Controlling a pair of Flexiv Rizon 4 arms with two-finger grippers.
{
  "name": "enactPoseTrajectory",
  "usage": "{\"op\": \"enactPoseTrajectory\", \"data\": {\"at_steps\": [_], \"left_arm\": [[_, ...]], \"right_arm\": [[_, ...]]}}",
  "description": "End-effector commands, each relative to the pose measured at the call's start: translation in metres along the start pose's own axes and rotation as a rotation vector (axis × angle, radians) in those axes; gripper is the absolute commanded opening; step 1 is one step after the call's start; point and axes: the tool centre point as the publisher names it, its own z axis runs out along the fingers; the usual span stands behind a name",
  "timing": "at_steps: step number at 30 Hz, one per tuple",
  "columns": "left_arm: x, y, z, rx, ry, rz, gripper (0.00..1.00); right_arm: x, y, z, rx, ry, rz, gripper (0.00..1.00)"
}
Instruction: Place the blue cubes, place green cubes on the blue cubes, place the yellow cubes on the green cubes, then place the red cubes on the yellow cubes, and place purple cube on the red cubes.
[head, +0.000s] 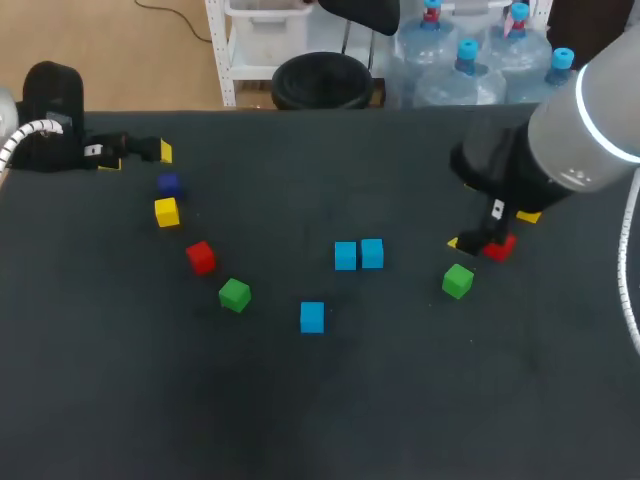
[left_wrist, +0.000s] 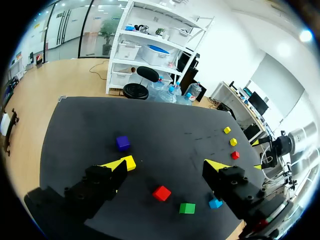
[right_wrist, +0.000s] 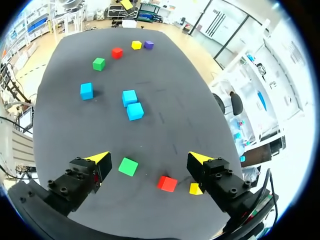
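Three sky-blue cubes (head: 312, 317), two side by side

At the middle of the table (head: 300, 420), a close pair of cubes (head: 358, 255) sits side by side, with a single cube (head: 312, 317) apart in front. At the left, a line of four cubes (head: 200, 257) slants from the back toward the front-middle. At the right, a front cube (head: 458, 280) lies just before a rear cube (head: 502, 247) beneath the right hand (head: 491, 230).

black table (head: 300, 420), blue cubes (head: 345, 256), green cubes (head: 235, 295), red cubes (head: 201, 257), yellow cubes (head: 167, 212), one purple cube (head: 168, 184)
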Motion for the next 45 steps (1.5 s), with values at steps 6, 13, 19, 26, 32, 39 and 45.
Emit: {"op": "enactPoseTrajectory", "data": {"at_steps": [6,13,19,26,32,39,45], "left_arm": [[0.001,0.002,0.000,0.011,-0.006,0.002,1.00],[0.001,0.002,0.000,0.011,-0.006,0.002,1.00],[0.016,-0.009,0.003,0.040,0.090,0.092,1.00],[0.017,-0.033,0.002,0.097,0.136,0.332,1.00],[0.039,-0.057,-0.001,0.183,0.281,0.682,1.00],[0.077,-0.078,-0.002,0.290,0.469,0.968,1.00],[0.101,-0.080,0.006,0.323,0.612,1.137,1.00]], "right_arm": [[0.002,0.003,-0.001,0.097,-0.002,0.001,1.00],[0.002,0.003,-0.001,0.097,-0.002,0.001,1.00],[0.002,0.003,-0.001,0.097,-0.002,0.001,1.00],[0.002,0.003,-0.001,0.097,-0.002,0.001,1.00],[0.002,0.003,-0.001,0.097,-0.002,0.001,1.00],[0.002,0.003,-0.001,0.097,-0.002,0.001,1.00],[0.002,0.003,-0.001,0.097,-0.002,0.001,1.00]]}}
